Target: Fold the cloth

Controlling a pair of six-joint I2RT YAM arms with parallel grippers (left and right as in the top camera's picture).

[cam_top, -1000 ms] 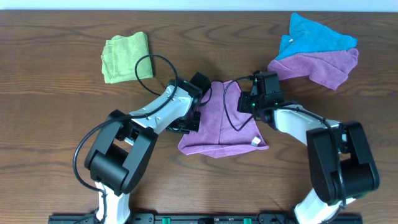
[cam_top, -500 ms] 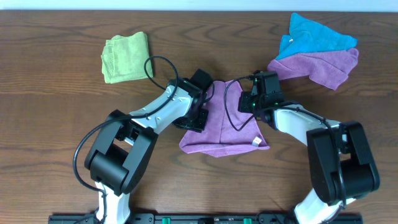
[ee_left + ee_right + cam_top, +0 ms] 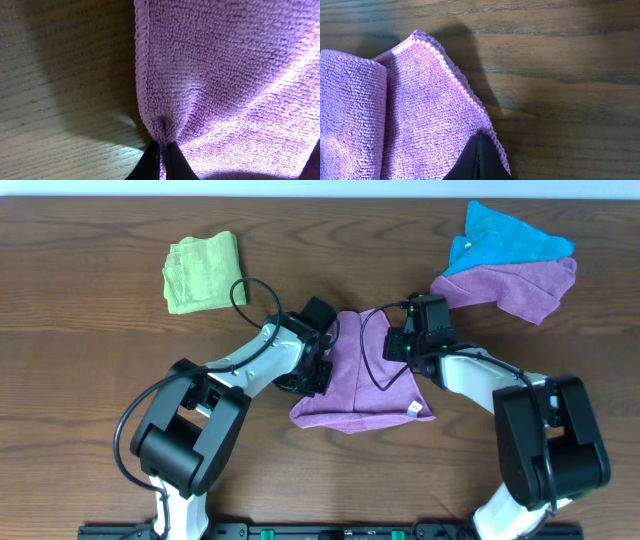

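The cloth (image 3: 362,375), a magenta-purple towel with a small white label (image 3: 411,408) at its near right corner, lies rumpled at the table's middle between my two arms. My left gripper (image 3: 318,370) sits at its left edge. In the left wrist view its jaws (image 3: 161,149) are shut on a pinch of the hemmed edge of the cloth (image 3: 225,65). At the far right corner, my right gripper (image 3: 400,345) is also shut. In the right wrist view that gripper (image 3: 479,142) pinches the cloth (image 3: 410,115) just inside the hem, and the corner casts a shadow on the wood.
A folded light green cloth (image 3: 202,272) lies at the back left. At the back right, a blue cloth (image 3: 505,238) rests partly on a duller lavender cloth (image 3: 525,288). Black cables loop off both wrists over the cloth.
My left gripper let go briefly, shifted slightly right along the cloth's left edge and shut on it again. The near left corner moved a little. The right arm has stayed put.
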